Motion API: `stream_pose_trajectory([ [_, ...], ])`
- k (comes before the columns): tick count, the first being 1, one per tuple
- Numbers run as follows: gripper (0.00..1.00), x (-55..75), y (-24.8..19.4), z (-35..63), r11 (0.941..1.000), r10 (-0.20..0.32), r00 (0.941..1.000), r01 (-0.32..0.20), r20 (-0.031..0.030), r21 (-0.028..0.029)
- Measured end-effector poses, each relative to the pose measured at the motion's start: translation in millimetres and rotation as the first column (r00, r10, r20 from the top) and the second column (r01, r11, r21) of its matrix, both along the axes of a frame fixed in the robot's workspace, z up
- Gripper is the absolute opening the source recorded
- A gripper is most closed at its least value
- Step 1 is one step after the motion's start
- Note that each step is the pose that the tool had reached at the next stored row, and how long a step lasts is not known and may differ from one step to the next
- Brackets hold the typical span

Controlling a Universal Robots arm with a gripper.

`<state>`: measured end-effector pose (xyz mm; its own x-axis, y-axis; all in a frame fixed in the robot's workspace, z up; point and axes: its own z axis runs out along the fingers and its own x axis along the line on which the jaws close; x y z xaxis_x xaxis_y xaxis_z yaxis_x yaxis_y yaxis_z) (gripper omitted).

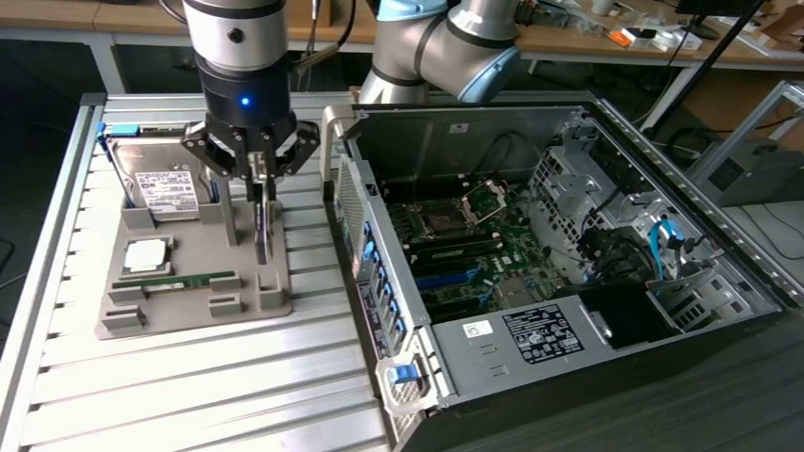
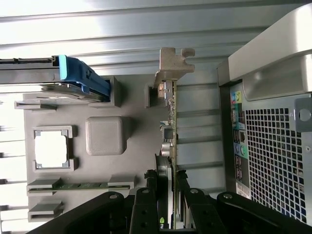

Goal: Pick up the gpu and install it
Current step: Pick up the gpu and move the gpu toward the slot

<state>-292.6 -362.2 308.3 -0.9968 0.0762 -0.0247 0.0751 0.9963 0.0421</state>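
The gpu (image 1: 262, 226) is a thin dark card that stands upright, edge on, over the grey holder tray (image 1: 188, 311) on the exterior view's left. My gripper (image 1: 259, 171) comes straight down on it and is shut on its upper edge. In the wrist view the gpu (image 2: 170, 131) runs away from my fingers (image 2: 146, 200), and its silvery bracket (image 2: 173, 61) is at the far end. I cannot tell whether its lower edge still rests in the tray's slot. The open computer case (image 1: 566, 141) with its motherboard (image 1: 465, 245) lies on the exterior view's right.
On the tray lie a hard drive (image 1: 164, 184) in a blue caddy, a processor (image 1: 145, 252) and a green memory stick (image 1: 176, 280). The case's perforated rear panel (image 2: 278, 146) stands close beside the gpu. The ribbed metal table (image 1: 188, 395) reaches its edge at the exterior view's left.
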Motion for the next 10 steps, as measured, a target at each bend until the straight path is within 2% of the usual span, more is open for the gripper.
stream_pose_trajectory([
  [10, 0.27, 0.0, 0.0, 4.5, 1.0000, 0.000, 1.0000, 0.000, 0.0000, 0.0000],
])
